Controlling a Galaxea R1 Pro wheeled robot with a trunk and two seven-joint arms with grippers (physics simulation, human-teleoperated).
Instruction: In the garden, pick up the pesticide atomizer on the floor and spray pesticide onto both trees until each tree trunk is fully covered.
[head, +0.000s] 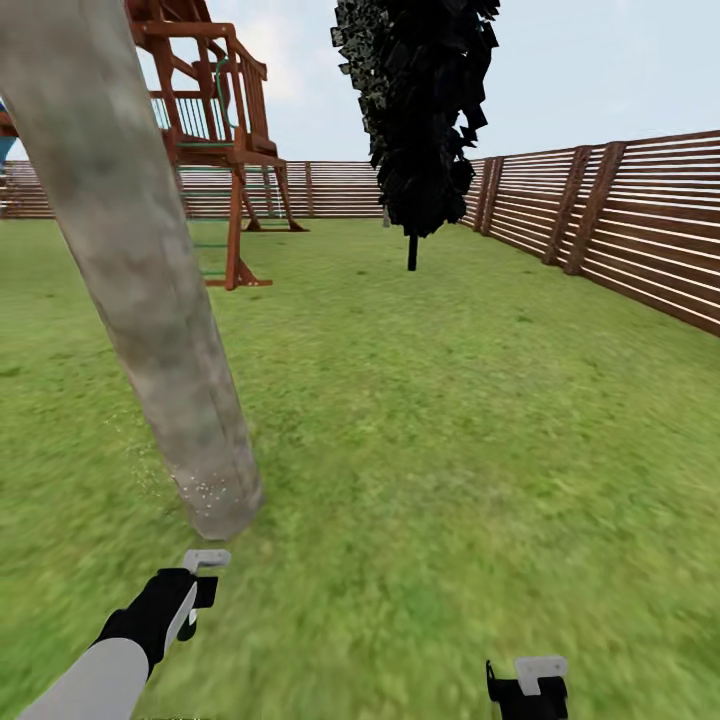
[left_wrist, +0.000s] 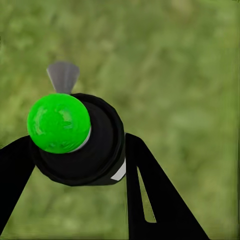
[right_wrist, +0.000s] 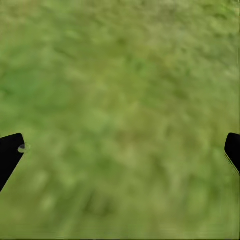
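Pale beige-grey and faintly mottled, the tree trunk (head: 140, 270) leans across the head view, its crown cut off by the upper edge; tiny pale specks dot its base and the grass (head: 470, 430) just beside it. Near the foot of the trunk, on the robot's side of it, the left gripper (head: 195, 590) is pinched on the pesticide atomizer (left_wrist: 82, 140). From the head camera the atomizer is mostly hidden behind the black wrist, with just a pale tip showing. In the left wrist view its black body sits between the two black fingers (left_wrist: 150, 190), topped by a bright green ball (left_wrist: 58, 123) with a small grey nozzle (left_wrist: 63, 76) beyond it, over blurred lawn. Well to the trunk's right, the right gripper (head: 528, 688) is cropped by the lower edge; its wrist view shows the fingertips (right_wrist: 10, 152) spread far apart with bare grass between. Beyond the trunk stand a wooden play tower (head: 215, 130), a near-black conifer (head: 420, 110) and the slatted brown fence (head: 640, 240).
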